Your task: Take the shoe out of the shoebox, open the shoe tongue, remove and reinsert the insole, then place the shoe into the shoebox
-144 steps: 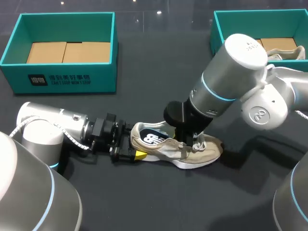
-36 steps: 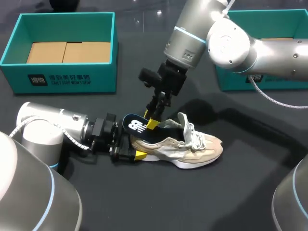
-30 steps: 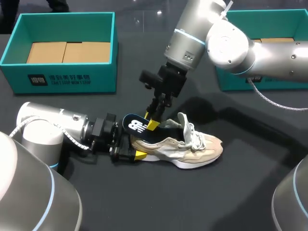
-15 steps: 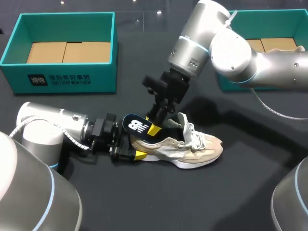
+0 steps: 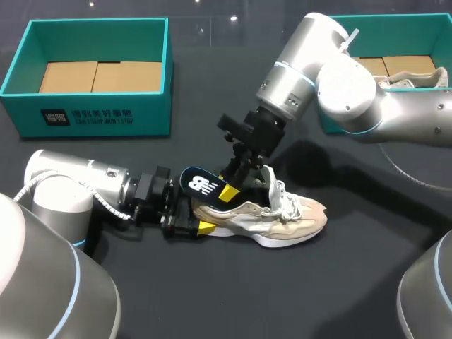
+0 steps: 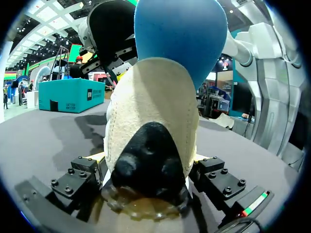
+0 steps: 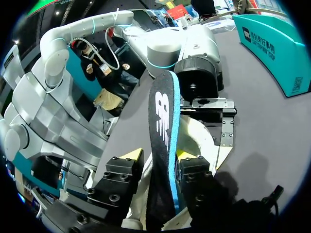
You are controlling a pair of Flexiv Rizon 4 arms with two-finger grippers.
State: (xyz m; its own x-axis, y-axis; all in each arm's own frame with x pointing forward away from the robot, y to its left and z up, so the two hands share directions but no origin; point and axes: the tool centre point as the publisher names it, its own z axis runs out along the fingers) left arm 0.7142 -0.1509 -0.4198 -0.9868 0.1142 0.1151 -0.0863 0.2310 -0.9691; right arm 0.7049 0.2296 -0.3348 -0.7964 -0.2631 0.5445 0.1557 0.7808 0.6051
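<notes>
Beige shoe (image 5: 282, 212) sits on its sole mid-desk (image 5: 212, 296) from the head camera. Your left tool (image 5: 192, 224) clamps the heel, and your right tool (image 5: 229, 189) is closing on the dark insole (image 5: 201, 185), which slants up out of the heel end. Left wrist: the heel fills the gap, a finger pressed on each side. Right wrist: the insole (image 7: 163, 126) stands on edge, between your fingers above the shoe.

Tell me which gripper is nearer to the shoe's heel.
Left. The left gripper is shut on the heel from both sides. The right gripper is above the middle of the shoe, closing on the insole.
</notes>
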